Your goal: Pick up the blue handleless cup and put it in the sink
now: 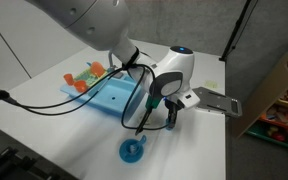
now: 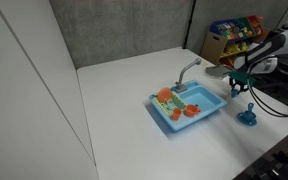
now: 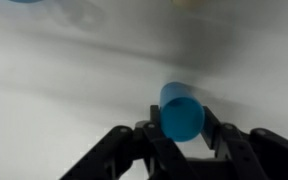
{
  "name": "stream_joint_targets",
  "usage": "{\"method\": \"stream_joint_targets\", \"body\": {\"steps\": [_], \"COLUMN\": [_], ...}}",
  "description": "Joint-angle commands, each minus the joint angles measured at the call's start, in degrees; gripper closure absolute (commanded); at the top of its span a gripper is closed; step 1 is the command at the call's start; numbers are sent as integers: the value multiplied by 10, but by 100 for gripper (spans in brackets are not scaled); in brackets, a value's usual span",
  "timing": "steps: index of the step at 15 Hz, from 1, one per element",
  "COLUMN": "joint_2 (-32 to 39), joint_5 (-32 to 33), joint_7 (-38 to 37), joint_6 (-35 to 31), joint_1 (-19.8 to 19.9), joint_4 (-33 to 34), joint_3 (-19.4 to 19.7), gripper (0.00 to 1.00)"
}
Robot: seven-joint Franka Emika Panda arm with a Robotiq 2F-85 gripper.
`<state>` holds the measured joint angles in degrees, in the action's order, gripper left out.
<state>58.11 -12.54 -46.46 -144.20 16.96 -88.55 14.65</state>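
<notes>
A white table (image 2: pixel 124 110) is seen before a grey wall, and a shelf of coloured toys (image 2: pixel 236 30) is visible behind it in an exterior view. The sink (image 1: pixel 109 97) is set on the table in both exterior views. Its faucet (image 2: pixel 188 70) is raised at one long edge, and orange and green dishes (image 1: pixel 84 80) are kept at one end. A larger cup on a saucer (image 1: pixel 132 150) is placed on the table near the sink, apart from it.

In the wrist view the gripper (image 3: pixel 182 130) is shown with its fingers (image 3: pixel 152 135) pressed against both sides of the cup (image 3: pixel 181 108), which is clamped between them. In both exterior views the gripper is held just beside the sink, outside the basin and near the saucer. The cup is small but can be made out there. Whether the cup is clear of the table cannot be told.
</notes>
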Motion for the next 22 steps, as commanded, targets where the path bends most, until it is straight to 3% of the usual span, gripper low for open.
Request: {"method": "stream_joint_targets", "body": {"steps": [1, 12, 22], "joint_2": [-30, -231, -360], "joint_5": [-18, 14, 121], "joint_7": [39, 121, 172], "joint_6": [14, 32, 8], "joint_1": [12, -63, -150], "joint_4": [-11, -160, -342], "joint_3": [-14, 0, -5], "gripper": [83, 83, 83]}}
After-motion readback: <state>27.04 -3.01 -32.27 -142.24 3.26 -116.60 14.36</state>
